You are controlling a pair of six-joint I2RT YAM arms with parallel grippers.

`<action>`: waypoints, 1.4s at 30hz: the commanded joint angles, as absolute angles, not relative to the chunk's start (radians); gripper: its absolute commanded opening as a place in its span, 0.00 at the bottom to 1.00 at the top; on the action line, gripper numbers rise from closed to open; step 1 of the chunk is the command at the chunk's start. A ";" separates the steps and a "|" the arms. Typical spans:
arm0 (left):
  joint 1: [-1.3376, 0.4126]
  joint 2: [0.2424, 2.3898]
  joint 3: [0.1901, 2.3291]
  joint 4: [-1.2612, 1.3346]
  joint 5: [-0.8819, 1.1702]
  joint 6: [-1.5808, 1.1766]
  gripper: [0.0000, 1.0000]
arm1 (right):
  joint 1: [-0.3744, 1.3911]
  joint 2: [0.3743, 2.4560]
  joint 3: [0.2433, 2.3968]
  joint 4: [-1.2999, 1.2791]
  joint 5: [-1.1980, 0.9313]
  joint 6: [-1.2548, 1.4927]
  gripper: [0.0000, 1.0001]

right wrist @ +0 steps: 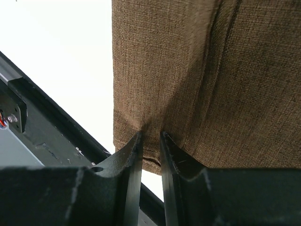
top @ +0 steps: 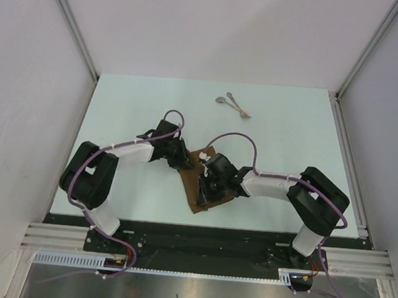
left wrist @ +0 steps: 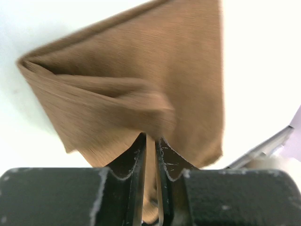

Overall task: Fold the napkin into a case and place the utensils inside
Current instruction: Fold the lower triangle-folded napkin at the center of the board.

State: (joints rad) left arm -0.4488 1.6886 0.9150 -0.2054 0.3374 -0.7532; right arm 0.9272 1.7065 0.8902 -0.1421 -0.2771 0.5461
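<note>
The brown napkin [top: 198, 199] lies folded between the two arms near the table's front middle. My left gripper [top: 181, 163] is shut on its left edge; in the left wrist view the cloth [left wrist: 136, 89] runs between the fingers [left wrist: 137, 155]. My right gripper [top: 204, 184] is shut on the cloth's near part; the right wrist view shows the weave [right wrist: 202, 80] pinched between its fingers [right wrist: 131, 155]. Two silvery utensils [top: 233, 104] lie crossed on the table at the back, apart from both grippers. No finished case shows.
The pale table [top: 290, 135] is bounded by a dark rail [top: 199, 229] at the near edge and white walls [top: 23, 107] on the sides. A metal frame bar [top: 350, 154] runs along the right edge.
</note>
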 commanded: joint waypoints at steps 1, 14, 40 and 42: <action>-0.424 1.572 0.992 -0.247 0.397 -0.709 0.17 | 0.917 1.683 0.865 -0.107 -0.244 0.554 0.25; -0.376 1.617 1.012 -0.318 0.391 -0.692 0.04 | 0.873 1.675 0.922 -0.118 -0.252 0.545 0.25; -0.377 1.858 1.184 -0.270 0.288 -0.697 0.01 | 0.833 1.664 0.940 -0.143 -0.239 0.525 0.26; -0.379 1.858 1.193 -0.275 0.290 -0.689 0.02 | 0.809 1.667 0.957 -0.147 -0.248 0.517 0.26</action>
